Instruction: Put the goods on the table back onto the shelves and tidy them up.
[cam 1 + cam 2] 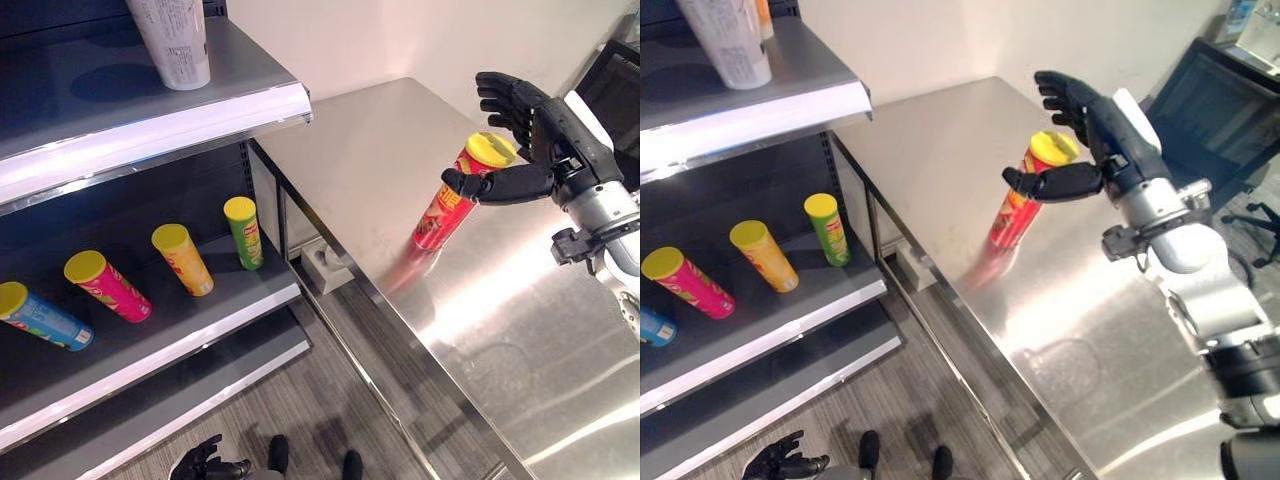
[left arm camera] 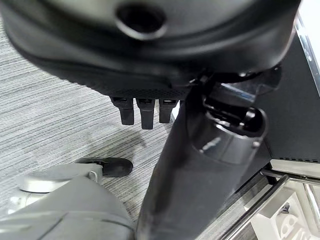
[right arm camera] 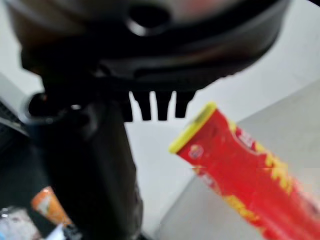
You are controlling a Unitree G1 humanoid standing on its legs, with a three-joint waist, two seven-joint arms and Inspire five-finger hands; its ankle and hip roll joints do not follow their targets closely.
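Note:
A red can with a yellow lid [image 1: 447, 207] stands upright on the steel table [image 1: 380, 140], close to its left edge. My right hand [image 1: 555, 140] is at the can's top and is open. Its thumb [image 1: 500, 184] reaches across the front of the upper part, and its straight fingers spread behind the lid. In the right wrist view the red can [image 3: 240, 175] sits beside the thumb with the fingers straight above it. My left hand [image 1: 205, 462] hangs low near the floor, fingers relaxed and holding nothing.
On the lower shelf [image 1: 200, 330] sit a green can [image 1: 244, 232], a yellow can [image 1: 182, 258], a pink can [image 1: 107, 285] and a blue can [image 1: 42, 317]. A white container [image 1: 172, 40] stands on the top shelf. A white box [image 1: 325, 265] sits under the table. A chair [image 1: 1210, 100] is far right.

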